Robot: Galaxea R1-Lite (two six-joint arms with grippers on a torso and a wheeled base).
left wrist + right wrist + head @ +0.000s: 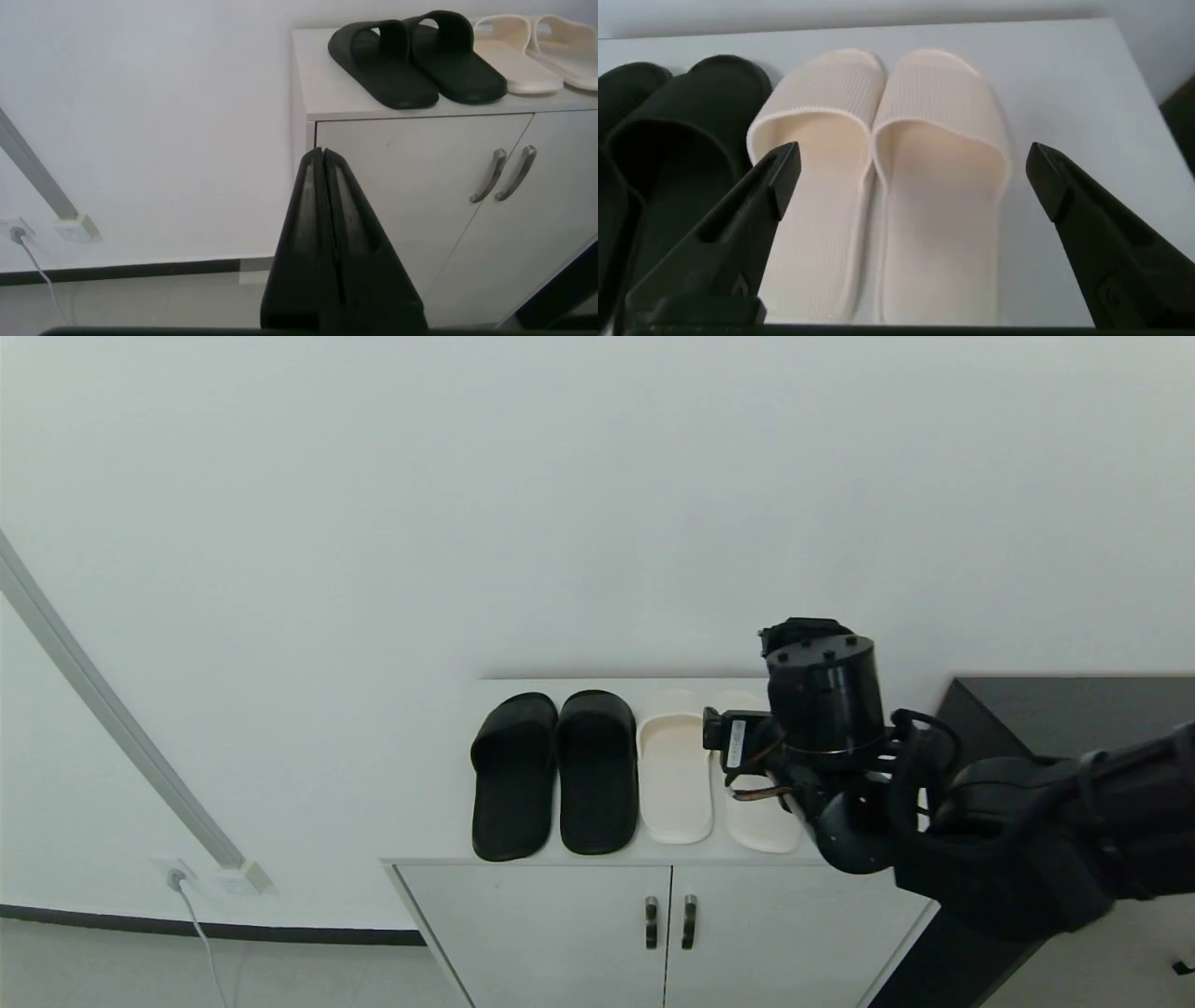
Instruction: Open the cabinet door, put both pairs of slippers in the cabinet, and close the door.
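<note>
The cabinet (pixel 532 933) stands against the wall with both doors shut, and its two handles (pixel 669 922) sit side by side at the middle seam. On its top lie four slippers in a row. The black pair (pixel 523 784) is on the left and the white pair (pixel 674 779) on the right, each slipper just beside the next. Their long axes run front to back, with toes to the wall and heels near the front edge.

In the head view the right arm's wrist covers part of the rightmost white slipper. The right wrist view shows both white slippers but for their heels, with the right gripper (pixel 913 163) spread wide and a finger (pixel 738 252) outside each side of the pair. I cannot tell whether it touches them.

The left wrist view shows all four slippers uncovered and the handles in profile. There the left gripper (pixel 323 154) is pressed closed on nothing, low before the cabinet's left front corner.

A dark table (pixel 1074 719) stands to the right of the cabinet. To the left are a slanted wall trunking (pixel 112 709) and a socket (pixel 173 875) with a cable.
</note>
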